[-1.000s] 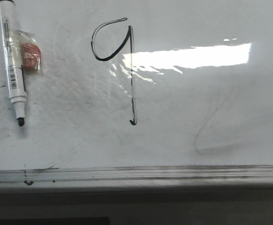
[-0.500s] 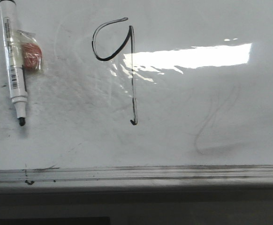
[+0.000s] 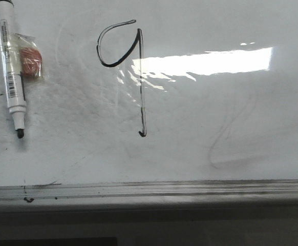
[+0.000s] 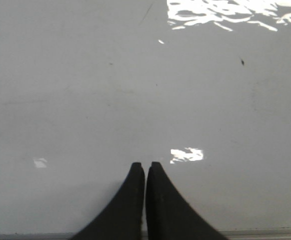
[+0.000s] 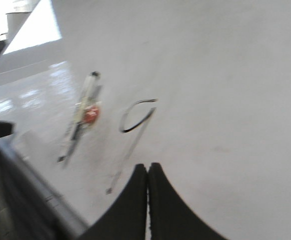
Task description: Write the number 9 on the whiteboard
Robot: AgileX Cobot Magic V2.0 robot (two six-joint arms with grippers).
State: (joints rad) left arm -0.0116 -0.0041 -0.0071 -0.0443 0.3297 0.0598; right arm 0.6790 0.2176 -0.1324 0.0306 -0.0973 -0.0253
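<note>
A black hand-drawn number 9 point(image 3: 141, 77) stands on the glossy whiteboard point(image 3: 215, 128), with an open loop at the top left and a long stem that ends in a small hook. It also shows blurred in the right wrist view point(image 5: 135, 120). A white marker point(image 3: 11, 66) with a bare black tip lies flat at the board's left; it also shows in the right wrist view point(image 5: 78, 117). Neither gripper shows in the front view. My left gripper point(image 4: 145, 166) is shut and empty over bare board. My right gripper point(image 5: 147, 167) is shut and empty, to the right of the 9.
A small clear packet with a red-orange piece point(image 3: 28, 61) lies against the marker. A bright window glare point(image 3: 205, 62) crosses the board. Faint grey erased smudges point(image 3: 231, 143) lie at the right. A grey metal edge rail point(image 3: 149, 190) runs along the board's near side.
The whole front view has shifted slightly left and down. The 9, the marker and the packet keep their places on the board.
</note>
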